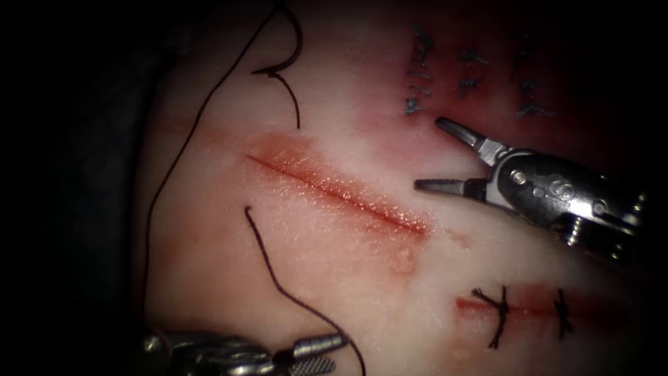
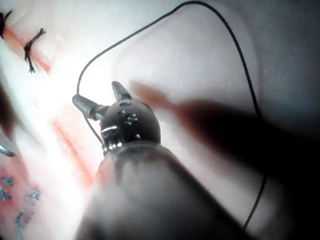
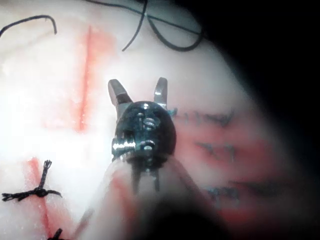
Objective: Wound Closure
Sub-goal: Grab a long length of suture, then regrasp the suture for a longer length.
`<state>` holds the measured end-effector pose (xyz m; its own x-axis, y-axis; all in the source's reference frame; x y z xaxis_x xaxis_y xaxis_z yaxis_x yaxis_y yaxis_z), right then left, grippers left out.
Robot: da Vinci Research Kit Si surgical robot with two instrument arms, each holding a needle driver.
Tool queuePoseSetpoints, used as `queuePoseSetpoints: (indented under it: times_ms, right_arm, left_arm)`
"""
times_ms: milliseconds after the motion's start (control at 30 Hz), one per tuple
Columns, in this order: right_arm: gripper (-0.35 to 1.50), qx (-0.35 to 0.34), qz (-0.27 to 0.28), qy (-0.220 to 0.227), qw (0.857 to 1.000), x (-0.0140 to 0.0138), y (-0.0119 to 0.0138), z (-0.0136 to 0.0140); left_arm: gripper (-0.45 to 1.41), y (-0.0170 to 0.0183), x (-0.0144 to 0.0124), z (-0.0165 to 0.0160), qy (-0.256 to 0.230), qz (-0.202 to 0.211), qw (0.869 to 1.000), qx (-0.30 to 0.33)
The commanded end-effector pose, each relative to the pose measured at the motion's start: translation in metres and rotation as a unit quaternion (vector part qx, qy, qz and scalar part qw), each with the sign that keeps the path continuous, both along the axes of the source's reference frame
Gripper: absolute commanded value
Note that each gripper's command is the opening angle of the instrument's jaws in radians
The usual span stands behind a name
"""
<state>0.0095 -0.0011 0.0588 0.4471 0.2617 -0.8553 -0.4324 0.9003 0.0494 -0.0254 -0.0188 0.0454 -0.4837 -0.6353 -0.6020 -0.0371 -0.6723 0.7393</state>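
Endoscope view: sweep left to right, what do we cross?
Long thread loop → left gripper, open, holding nothing → open cut → right gripper, open, holding nothing, right of the cut → two dark stitches on the closed cut. I can't make out the needle.

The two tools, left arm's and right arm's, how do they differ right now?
The right tool hangs over the tissue to the right of the open cut, its fingers spread wide and holding nothing. The left tool sits at the near edge, left of that cut, its fingers only slightly apart, with the thread running past them. Both are open; neither grips the thread.
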Motion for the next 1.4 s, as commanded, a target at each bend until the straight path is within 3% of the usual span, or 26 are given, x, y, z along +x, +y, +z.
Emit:
queuePoseSetpoints:
  times_ms: [33,633,700,733,800,833,933,1000,1167,1400]
  right_arm:
    - [1.33,-0.001,0.000,0.001,1.000,0.0005,0.0003,0.0005]
    - [1.31,-0.003,-0.002,0.000,1.000,0.0005,0.0000,0.0006]
    - [1.31,-0.003,-0.002,0.000,1.000,0.0005,0.0000,0.0007]
    - [1.31,-0.003,-0.002,0.000,1.000,0.0005,0.0000,0.0007]
    - [1.28,-0.003,-0.002,0.000,1.000,0.0005,0.0000,0.0007]
    - [1.26,-0.003,-0.002,0.000,1.000,0.0005,0.0000,0.0007]
    - [1.26,-0.002,-0.003,-0.002,1.000,0.0006,-0.0002,0.0007]
    - [1.15,0.006,-0.028,0.005,1.000,0.0008,-0.0006,0.0008]
    - [0.58,0.016,-0.096,0.049,0.994,0.0020,-0.0013,0.0014]
    - [0.61,-0.025,-0.168,0.081,0.982,0.0063,-0.0011,0.0030]
  left_arm:
    - [0.73,0.0005,-0.0007,0.0006,0.002,0.002,1.000,-0.006]
    - [0.72,0.0010,-0.0034,0.0005,0.007,-0.004,1.000,-0.012]
    - [0.61,0.0010,-0.0034,0.0005,0.007,-0.004,1.000,-0.012]
    - [0.46,0.0010,-0.0034,0.0005,0.006,-0.003,1.000,-0.012]
    - [-0.14,0.0009,-0.0034,0.0005,-0.001,0.001,1.000,-0.014]
    - [-0.35,0.0008,-0.0034,0.0005,-0.001,0.001,1.000,-0.015]
    - [-0.35,0.0006,-0.0030,0.0003,0.002,0.021,1.000,-0.010]
    - [-0.35,0.0010,-0.0016,-0.0001,-0.006,0.044,0.999,-0.002]
    - [-0.35,0.0030,0.0018,-0.0019,-0.019,0.054,0.998,0.014]
    - [-0.35,0.0053,0.0050,-0.0052,-0.020,0.079,0.996,0.033]
